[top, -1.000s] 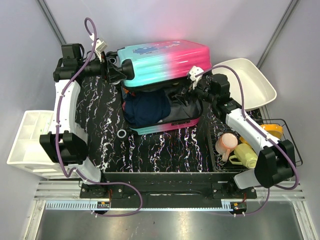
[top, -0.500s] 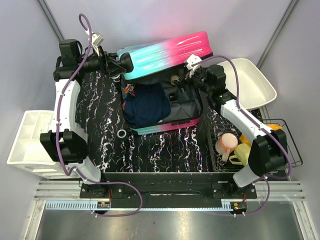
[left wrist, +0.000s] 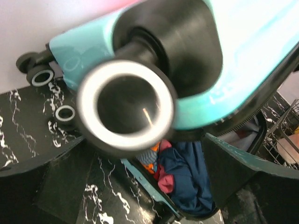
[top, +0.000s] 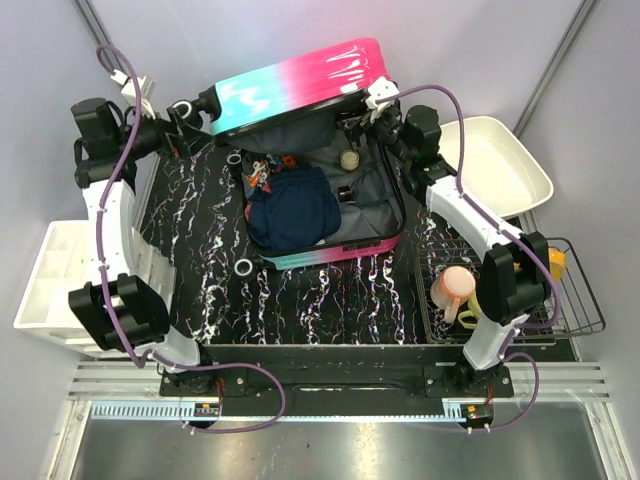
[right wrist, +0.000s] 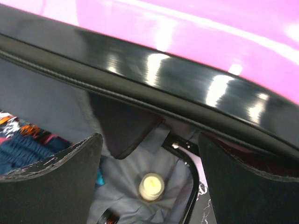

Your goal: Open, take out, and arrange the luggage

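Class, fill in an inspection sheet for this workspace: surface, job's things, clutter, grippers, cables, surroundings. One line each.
Surface: black marbled table.
Job's things: luggage open, lid raised; navy clothes and a small jar inside.
Clutter: tub and basket with pink cup on the right; white tray on the left.
Grippers: left gripper open, at a wheel; right gripper open, at the lid's rim.
Cables: purple cables loop along both arms; no snag seen.
Surroundings: grey walls; nothing else seen.
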Robot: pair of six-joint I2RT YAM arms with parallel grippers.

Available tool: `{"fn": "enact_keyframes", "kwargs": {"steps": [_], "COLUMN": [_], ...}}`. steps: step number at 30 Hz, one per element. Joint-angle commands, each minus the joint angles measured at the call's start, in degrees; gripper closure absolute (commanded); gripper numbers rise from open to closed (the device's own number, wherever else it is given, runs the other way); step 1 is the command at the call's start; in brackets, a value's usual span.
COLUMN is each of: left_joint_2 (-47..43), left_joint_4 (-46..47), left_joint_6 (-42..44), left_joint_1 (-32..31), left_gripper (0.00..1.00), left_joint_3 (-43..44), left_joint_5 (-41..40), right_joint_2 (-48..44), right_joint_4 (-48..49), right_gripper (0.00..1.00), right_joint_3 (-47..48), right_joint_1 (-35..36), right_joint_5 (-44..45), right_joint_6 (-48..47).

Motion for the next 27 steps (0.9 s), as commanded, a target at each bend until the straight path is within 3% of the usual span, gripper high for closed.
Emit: {"fn": "enact_keyframes", "kwargs": {"steps": [1,10,15,20,24,27], "left_joint_2": [-7.2,-14.9,-18.0,-21.4,-22.0,-19.7], "left_joint_4": [1.7,-2.8,-10.8,-20.4,-20.5,-16.3], "left_joint_6": [5.7,17.9,33.6,49.3,52.5,49.7], "left_joint_1": [0.1,-0.7,-4.2,-15.2,-25.9,-33.0], "left_gripper": [0.01,0.01,0.01,0.02,0.02,0.01], "left_joint_3": [-3.8,-14.9,-19.0,-24.5,-29.1,-31.1], "left_joint_5": [1.0,-2.3,-3.6,-7.2,-11.5,-15.6], "right_joint_2": [2.8,10.8,15.6,22.8,26.8,28.9], "right_joint_4": [6.3,7.4,7.2,4.1,-0.6,-2.5], "right_gripper": [0.07,0.04,0.0,0.0,0.0,0.0], "right_joint_3": [6.5,17.6,25.8,34.6,42.5,45.8], "right_joint_1": [-0.2,-0.2,-0.2,-0.4,-0.7,-0.9], "right_joint_5": [5.5,12.4,20.2,27.2,30.2,31.1], "right_joint_6": [-0.1,-2.7,-6.3,-9.7,-10.7,-10.7]}}
